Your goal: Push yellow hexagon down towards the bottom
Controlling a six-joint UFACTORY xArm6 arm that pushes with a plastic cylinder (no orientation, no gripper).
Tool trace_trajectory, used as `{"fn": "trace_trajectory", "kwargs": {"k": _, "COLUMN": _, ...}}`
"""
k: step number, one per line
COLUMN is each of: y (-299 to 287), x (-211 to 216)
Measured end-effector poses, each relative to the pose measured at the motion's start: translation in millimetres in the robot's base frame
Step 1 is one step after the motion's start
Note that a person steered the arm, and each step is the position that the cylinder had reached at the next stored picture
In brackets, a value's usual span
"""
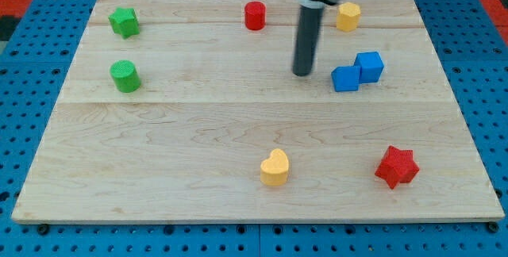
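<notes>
End effector is a bare rod holding nothing, my tip (pixel 302 74) resting lower-left of the yellow hexagon (pixel 348 17) at the counter's (pixel 198 130) upper right; best to circle above it, then push straight down, clear of the blue blocks (pixel 357 71).

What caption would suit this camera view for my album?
My tip rests on the wooden board, below-left of the yellow hexagon and left of the two touching blue blocks.
</notes>
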State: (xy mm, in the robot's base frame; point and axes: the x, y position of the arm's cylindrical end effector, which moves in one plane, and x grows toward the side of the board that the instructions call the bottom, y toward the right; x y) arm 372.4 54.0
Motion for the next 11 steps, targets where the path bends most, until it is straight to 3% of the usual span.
{"fn": "trace_trajectory", "kwargs": {"k": 1, "y": 21.8, "x": -47.7}}
{"fn": "trace_trajectory", "kwargs": {"k": 3, "y": 139.7, "x": -69.2}}
{"fn": "trace_trajectory", "kwargs": {"k": 4, "y": 162.5, "x": -125.4}}
{"fn": "trace_trajectory", "kwargs": {"k": 5, "y": 69.7, "x": -131.6}}
{"fn": "trace_trajectory", "kwargs": {"k": 6, "y": -30.7, "x": -94.6}}
{"fn": "trace_trajectory", "kwargs": {"k": 7, "y": -14.1, "x": -91.0}}
{"fn": "trace_trajectory", "kwargs": {"k": 8, "y": 23.6, "x": -123.3}}
{"fn": "trace_trajectory", "kwargs": {"k": 9, "y": 74.2, "x": -111.7}}
{"fn": "trace_trajectory", "kwargs": {"k": 11, "y": 45.4, "x": -73.2}}
